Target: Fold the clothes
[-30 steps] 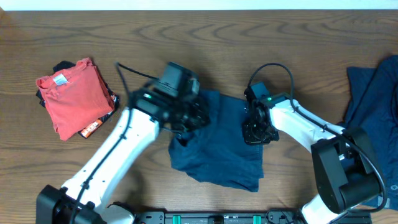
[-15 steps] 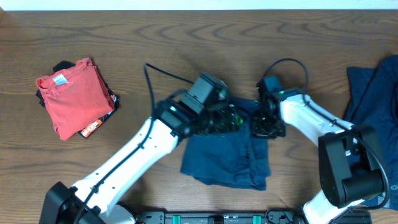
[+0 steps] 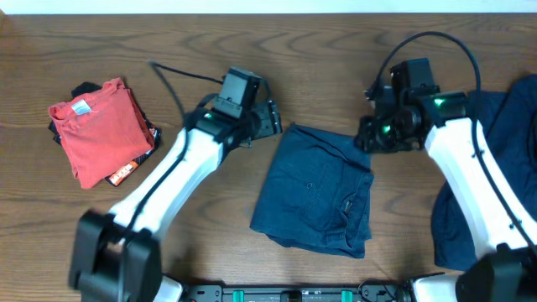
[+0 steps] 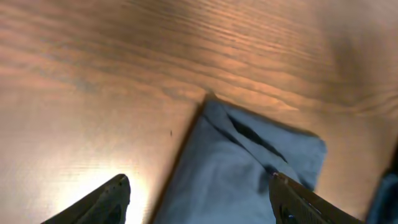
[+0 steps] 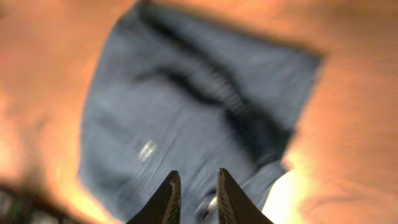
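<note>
**Both grippers off the folded shorts**

The shorts (image 3: 315,189) lie folded in a rough rectangle on the table (image 3: 252,50), centre front. The left gripper (image 3: 270,120) hovers just beside their upper left corner, fingers (image 4: 112,196) spread wide and empty. The right gripper (image 3: 373,138) hangs by the upper right corner. Its fingers (image 5: 169,196) sit close with a slim gap and seemingly nothing between them, though that view is blurred. A second navy garment (image 3: 503,126) lies heaped at the right edge. A red shirt (image 3: 96,126) sits folded far left.
</note>
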Robot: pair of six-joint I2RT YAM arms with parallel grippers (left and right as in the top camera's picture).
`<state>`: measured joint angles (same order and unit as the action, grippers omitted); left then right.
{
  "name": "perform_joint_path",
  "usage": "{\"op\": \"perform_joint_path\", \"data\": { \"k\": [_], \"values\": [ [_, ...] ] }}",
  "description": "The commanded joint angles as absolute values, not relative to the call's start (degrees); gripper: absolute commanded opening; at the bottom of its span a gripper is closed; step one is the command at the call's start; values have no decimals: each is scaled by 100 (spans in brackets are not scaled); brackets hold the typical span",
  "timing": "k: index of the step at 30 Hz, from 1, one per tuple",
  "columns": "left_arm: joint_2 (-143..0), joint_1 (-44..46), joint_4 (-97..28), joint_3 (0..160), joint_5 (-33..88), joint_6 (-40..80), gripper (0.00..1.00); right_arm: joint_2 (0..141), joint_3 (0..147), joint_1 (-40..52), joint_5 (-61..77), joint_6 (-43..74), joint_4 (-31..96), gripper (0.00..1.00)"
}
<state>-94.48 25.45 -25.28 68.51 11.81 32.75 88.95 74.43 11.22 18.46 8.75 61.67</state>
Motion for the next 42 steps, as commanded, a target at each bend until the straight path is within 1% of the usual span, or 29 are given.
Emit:
{"op": "perform_joint_path", "data": {
  "k": [1,4,7,13,16,20,21,24,26,28,31,33,36,38,40,42],
  "values": [
    [-10012,2585,-2220,6886,1518,2836,73,8980,7242,1608,2394,574,6407,19],
    [-10414,2585,-1955,6886,1865,2779,73,8980,6820,1984,2346,784,6377,20],
    [-10700,2585,-1850,6886,1927,2781,73,8980,6274,2222,2226,1188,6130,19],
    [-10986,2617,-2029,6884,2062,2786,72,8980,5207,2298,2200,1584,5360,19],
    [-11017,2698,-2460,6884,2075,2751,66,8980,4792,2279,1682,2043,4947,19],
    [-11017,2746,-3524,6884,1962,2526,63,8980,4567,2143,803,2749,4488,24],
    [-11017,2746,-3844,6884,1881,2528,59,8980,4569,2084,635,2779,4372,25],
    [-11017,2744,-4740,6884,1645,2528,56,8980,4569,1846,-51,2779,3789,26],
    [-11015,2744,-5151,6884,1623,2530,54,8980,4569,1638,-331,2633,3127,25],
    [-11013,2746,-5478,6884,1649,2596,48,8980,4569,1444,-340,2233,2388,27],
    [-10958,2746,-5929,6886,2073,2727,47,8978,4654,1205,-204,1614,1439,30],
    [-10857,2744,-6086,6897,2279,2727,47,8954,4851,1153,132,1402,1428,31],
    [-10503,2687,-6075,7008,2276,2724,49,8838,5334,1160,797,1278,2182,35],
    [-10252,2604,-5922,7120,2119,2722,53,8726,5592,1162,1020,1288,2954,35],
    [-9937,2480,-5596,7238,1809,2718,63,8578,5760,1164,1083,1553,3850,35],
    [-9671,2399,-5074,7260,1658,2532,79,8436,5784,1164,1083,2027,4639,38]
  ]
}}
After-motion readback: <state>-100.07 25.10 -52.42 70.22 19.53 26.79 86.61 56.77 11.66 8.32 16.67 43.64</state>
